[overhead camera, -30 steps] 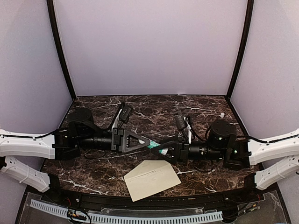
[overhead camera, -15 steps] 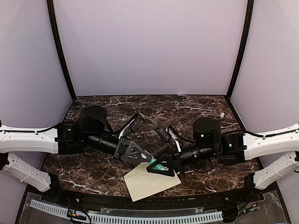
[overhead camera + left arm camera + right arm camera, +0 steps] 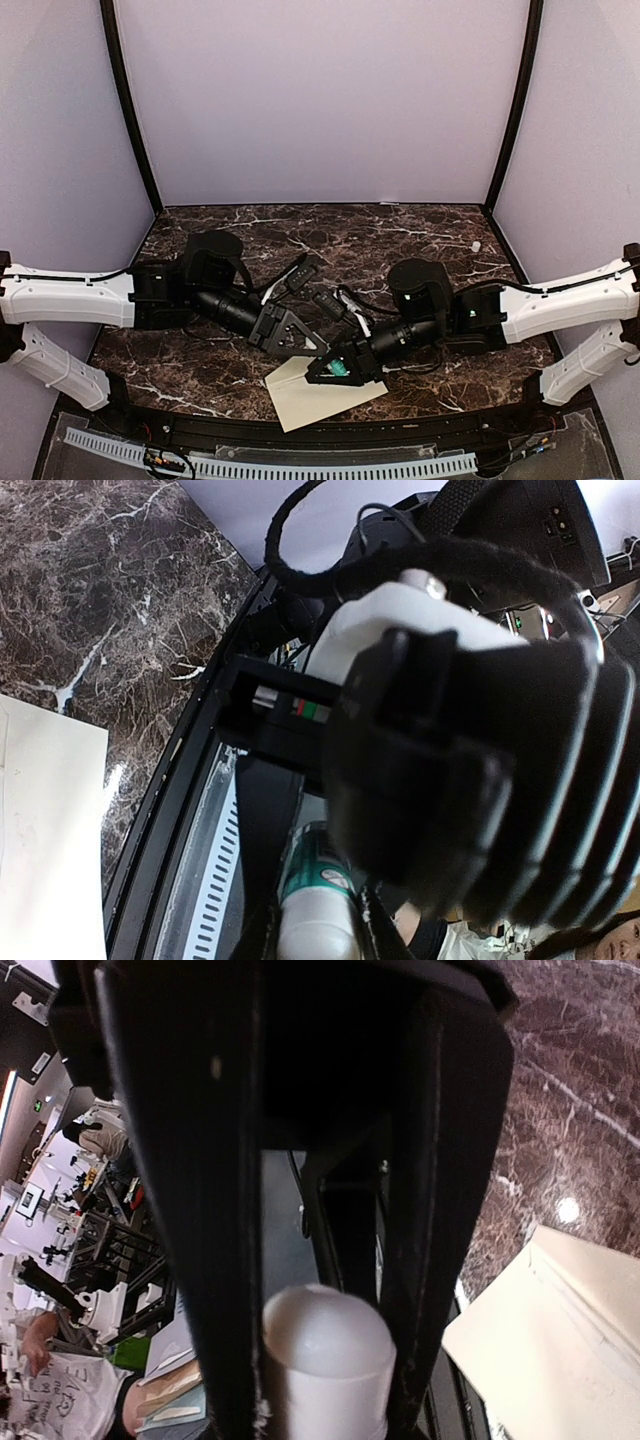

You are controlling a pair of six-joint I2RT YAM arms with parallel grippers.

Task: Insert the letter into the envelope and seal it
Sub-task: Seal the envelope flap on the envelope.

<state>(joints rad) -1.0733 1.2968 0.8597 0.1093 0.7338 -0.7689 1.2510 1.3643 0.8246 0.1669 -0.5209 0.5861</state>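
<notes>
- The top view alone is showing both arms reaching in over the dark marbled table (image 3: 430,230). The left fingers (image 3: 300,342) are pointing down and right from left of centre. The right fingers (image 3: 355,372) are pointing left, just below and to the right of them.
- The envelope (image 3: 320,398) is lying flat at the lower centre of that view, near the table's front edge. Its upper part is passing under the two sets of fingers.
- The left wrist view is showing up close what the top view gives only as a teal spot: a white tube (image 3: 315,900) with a green label, at bottom centre. The left fingers are appearing as dark strips tight against either side, seemingly clamping it. The envelope is sitting at the lower left edge.
- The right wrist view is showing the tube's rounded white end. It is filling the gap between the right fingers, which are still closing in on both sides. The envelope is lying at lower right.
</notes>
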